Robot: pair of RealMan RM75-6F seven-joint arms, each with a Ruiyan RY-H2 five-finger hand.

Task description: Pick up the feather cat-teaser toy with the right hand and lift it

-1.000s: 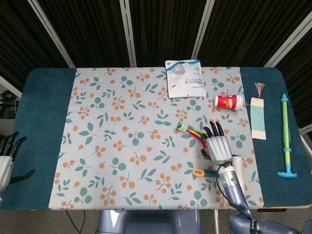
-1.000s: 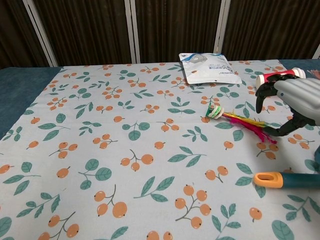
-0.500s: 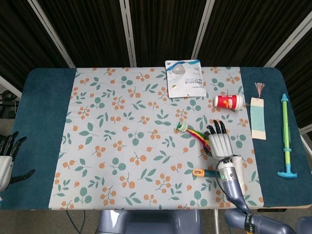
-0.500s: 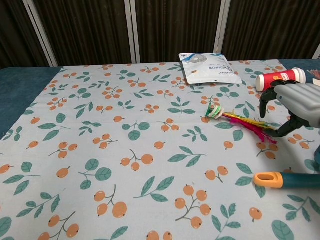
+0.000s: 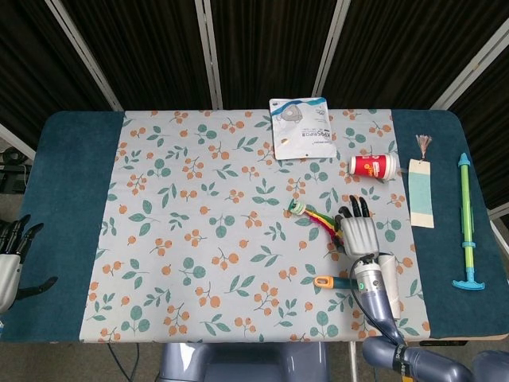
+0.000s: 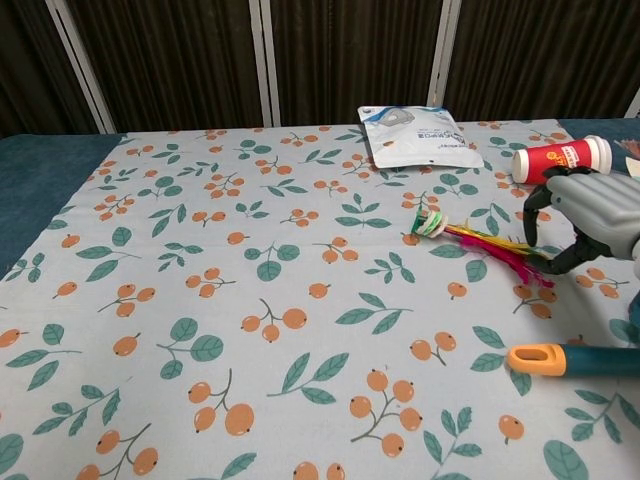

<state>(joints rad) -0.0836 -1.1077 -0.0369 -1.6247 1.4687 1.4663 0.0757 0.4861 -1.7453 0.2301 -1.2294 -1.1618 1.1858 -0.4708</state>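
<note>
The feather cat-teaser toy (image 5: 312, 216) lies on the floral cloth right of centre, its green-and-white ball end to the left and its pink, yellow and green feathers (image 6: 490, 247) trailing right. My right hand (image 5: 359, 235) hovers over the feather tips with its fingers apart and curved downward. In the chest view the right hand (image 6: 590, 216) arches over the feather end, its thumb low beside the tips, and nothing is gripped. My left hand (image 5: 11, 256) hangs off the table's left edge, fingers spread and empty.
An orange-and-teal handled tool (image 6: 566, 359) lies just in front of the right hand. A red canister (image 5: 374, 165) lies behind it, a mask packet (image 5: 301, 127) at the back. A bookmark (image 5: 421, 191) and a green stick (image 5: 466, 220) lie on the blue mat at the right.
The right hand has drawn slightly right, sinking a little over the feather tips. The toy and the left hand have not moved.
</note>
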